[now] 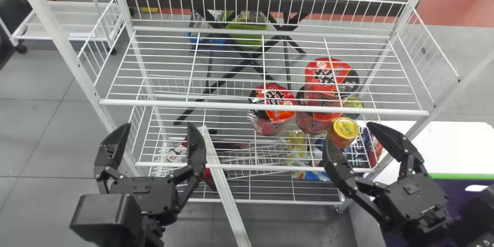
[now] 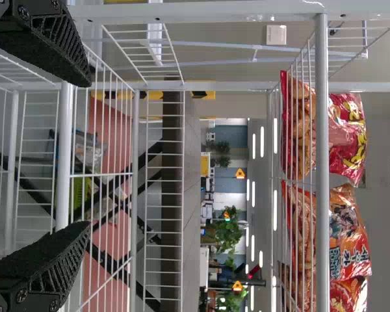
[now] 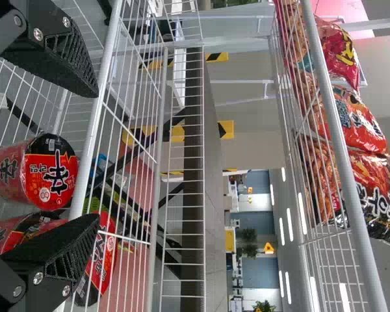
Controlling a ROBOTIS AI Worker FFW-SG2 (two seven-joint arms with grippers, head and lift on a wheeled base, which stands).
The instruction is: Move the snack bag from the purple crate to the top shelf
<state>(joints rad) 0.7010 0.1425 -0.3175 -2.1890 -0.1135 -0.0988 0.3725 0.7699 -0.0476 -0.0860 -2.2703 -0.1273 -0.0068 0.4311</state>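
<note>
A: Clock = head view. Where're the grippers?

B: L gripper point(image 1: 158, 126) approx. 8 o'clock, R gripper point(image 1: 350, 133) approx. 4 o'clock, both in front of the white wire rack point(image 1: 65, 42). Both released, fingers spread wide.

A: And the snack bag?

B: Per R wrist cam, red snack bags point(image 3: 361, 123) lie in a row on the top shelf point(image 3: 343, 156), above the gripper's level. Can't tell which one's the task's.

A: Purple crate?

B: Prob. the purple thing w/ the green rim, 4 o'clock, past the R gripper; poor view, mostly cut off. Call it the crate point(image 1: 458, 191). White table point(image 1: 444, 146) just beyond it.

A: Other stock?

B: Red tubs point(image 1: 273, 98), 1 to 4 o'clock, seen thru shelf wires. Yellow-lid tub point(image 1: 345, 127) near 3 to 4 o'clock, close to them.
</note>
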